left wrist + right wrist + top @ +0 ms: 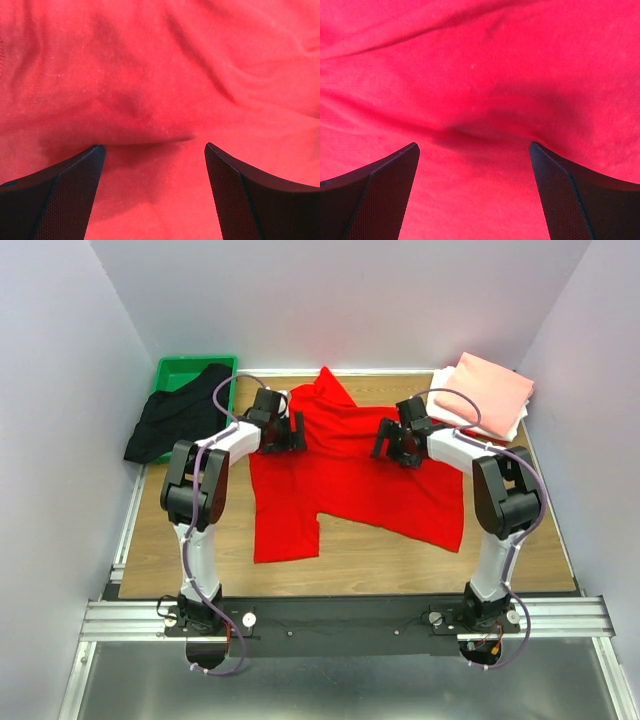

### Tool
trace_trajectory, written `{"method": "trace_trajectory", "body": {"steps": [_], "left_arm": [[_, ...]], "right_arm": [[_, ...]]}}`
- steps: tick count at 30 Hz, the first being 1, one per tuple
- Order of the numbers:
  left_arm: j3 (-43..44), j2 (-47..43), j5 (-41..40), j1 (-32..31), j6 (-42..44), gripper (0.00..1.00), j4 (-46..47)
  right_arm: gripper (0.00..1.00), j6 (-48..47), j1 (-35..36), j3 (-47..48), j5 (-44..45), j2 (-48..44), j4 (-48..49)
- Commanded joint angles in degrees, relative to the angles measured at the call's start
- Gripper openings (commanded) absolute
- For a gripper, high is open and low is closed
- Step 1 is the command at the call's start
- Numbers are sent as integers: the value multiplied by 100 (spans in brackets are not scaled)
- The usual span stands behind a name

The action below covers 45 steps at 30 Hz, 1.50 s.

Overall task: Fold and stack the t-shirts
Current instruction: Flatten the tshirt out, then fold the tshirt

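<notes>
The bright red t-shirt [350, 475] lies spread and wrinkled across the middle of the table. My left gripper [284, 433] is open, low over the shirt's upper left part; red cloth [160, 100] fills its wrist view between the spread fingers. My right gripper [396, 443] is open over the shirt's upper right part; red cloth [480, 90] fills that view too. A black t-shirt [178, 420] hangs crumpled out of a green bin. A salmon-pink folded shirt [492, 390] rests on a white folded one [452, 412] at the back right.
The green bin [190, 370] stands at the back left corner. White walls close in the left, back and right sides. The wooden table [400, 550] shows bare wood in front of the red shirt.
</notes>
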Motion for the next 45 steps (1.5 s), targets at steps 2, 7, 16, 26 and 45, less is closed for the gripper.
{"method": "trace_trajectory", "body": {"steps": [2, 7, 16, 26, 45], "left_arm": [[625, 711, 99, 117, 310, 89, -564], [1268, 1063, 160, 170, 450, 89, -793], [2569, 1723, 151, 206, 679, 89, -1162], [3265, 787, -199, 188, 1013, 89, -1364], [-3125, -3856, -1132, 47, -920, 61, -1707]], "right_arm": [[97, 1, -206, 298, 285, 678, -307], [97, -52, -285, 764, 179, 1013, -386], [97, -140, -452, 1502, 91, 1426, -544], [98, -456, -461, 2039, -427, 1330, -580], [98, -404, -461, 598, -244, -374, -606]]}}
